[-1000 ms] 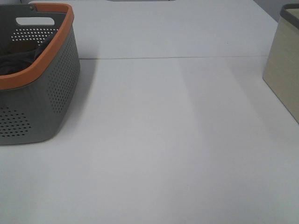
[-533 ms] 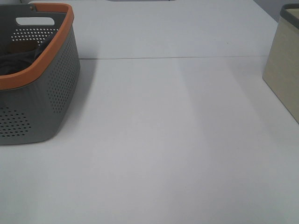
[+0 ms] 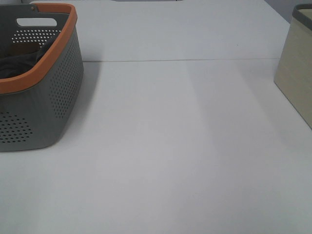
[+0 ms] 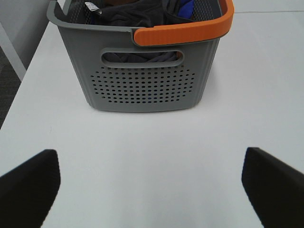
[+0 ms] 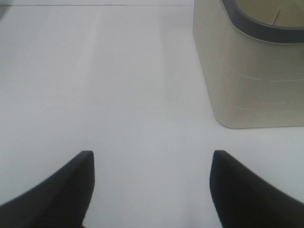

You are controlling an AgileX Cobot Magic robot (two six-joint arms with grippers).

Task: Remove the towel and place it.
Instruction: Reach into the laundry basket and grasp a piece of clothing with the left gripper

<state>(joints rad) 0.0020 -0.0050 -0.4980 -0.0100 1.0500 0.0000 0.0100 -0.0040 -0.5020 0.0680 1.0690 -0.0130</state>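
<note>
One basket [image 4: 142, 90] on table [image 3: 170, 146]; one towel [image 4: 137, 12] bunched inside, beside one blue cloth [image 4: 186, 7]. One bin [image 5: 251, 80] well apart. Two grippers over table: left gripper [image 4: 148, 161] spread wide, right gripper [image 5: 153, 161] spread, both gripping nothing.

— What colour is the basket [image 3: 53, 97], upper left of the high view?
— Grey, with rows of little round holes. Its rim [image 3: 61, 46] is orange.
— And inside?
— The towel [image 4: 137, 12] is dark grey with a white tag [image 4: 92, 6]. The cloth [image 4: 186, 6] is blue.
— The table [image 3: 170, 146]?
— White. The bin [image 3: 295, 80] at the right edge is cream, with a dark grey top edge [image 3: 303, 14].
— The left gripper [image 4: 151, 187] and right gripper [image 5: 152, 190]?
— Both black.
</note>
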